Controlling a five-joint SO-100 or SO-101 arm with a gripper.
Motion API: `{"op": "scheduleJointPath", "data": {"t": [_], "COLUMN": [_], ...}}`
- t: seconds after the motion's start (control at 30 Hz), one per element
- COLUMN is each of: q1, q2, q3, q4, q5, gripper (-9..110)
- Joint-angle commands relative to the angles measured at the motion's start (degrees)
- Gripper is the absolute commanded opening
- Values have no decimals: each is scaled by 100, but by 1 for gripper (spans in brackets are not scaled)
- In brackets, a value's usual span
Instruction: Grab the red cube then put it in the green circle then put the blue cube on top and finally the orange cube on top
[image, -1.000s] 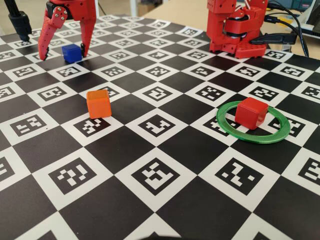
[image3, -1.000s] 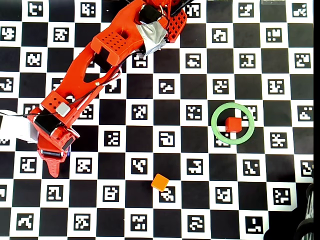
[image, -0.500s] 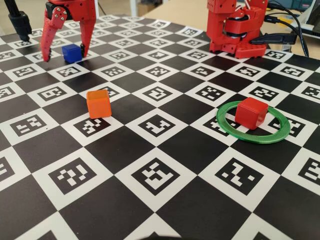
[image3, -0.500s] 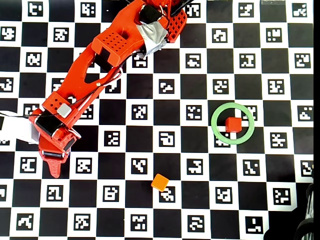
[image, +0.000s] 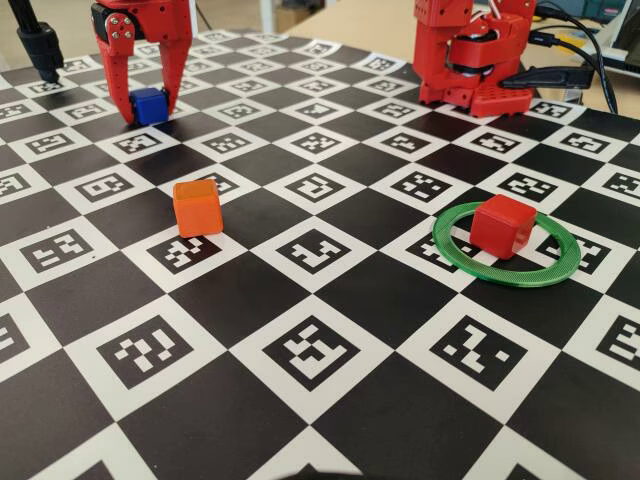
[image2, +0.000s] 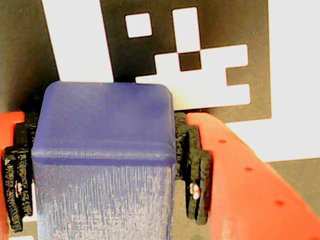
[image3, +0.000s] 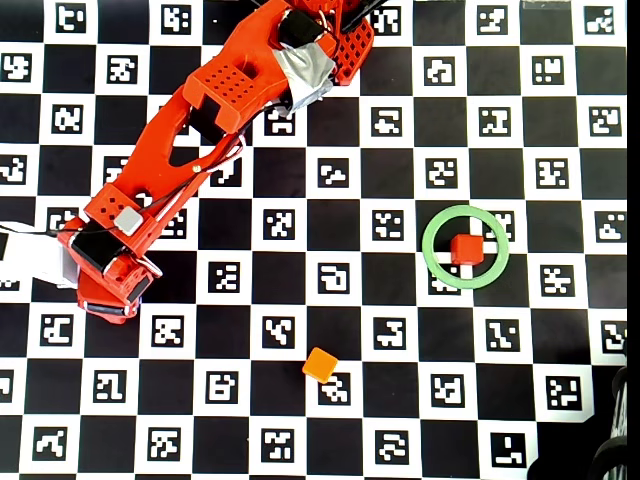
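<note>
The red two-finger end effector (image: 146, 112) is clamped onto the small matte deep-blue plastic cube (image2: 105, 160), black pads (image2: 194, 175) pressed to both its sides, low on the checkered marker worktop (image: 300, 330). Well away from the end effector sit the small bright orange plastic cube (image: 197, 207) and, farther off, the small matte red plastic cube (image: 503, 224) inside the thin flat green ring (image: 550, 270).

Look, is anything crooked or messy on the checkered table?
Nothing is spilled or broken. The red cube sits inside the green circle, a bit off-centre toward its far edge. The orange cube stands alone, turned askew to the squares. The gripper straddles the blue cube.
</note>
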Motion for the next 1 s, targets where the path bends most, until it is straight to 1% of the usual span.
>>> {"op": "scheduleJointPath", "data": {"t": [0.0,0.27,0.5,0.7,0.97], "q1": [9,-26,-114,-413,-1055], "q2": [879,1986,3278,4509,5511], "q3": [-35,343,1380,2391,2848], "q4": [44,492,615,782,1547], "q5": [18,35,123,255,668], "gripper": [4,4,3,3,3]}}
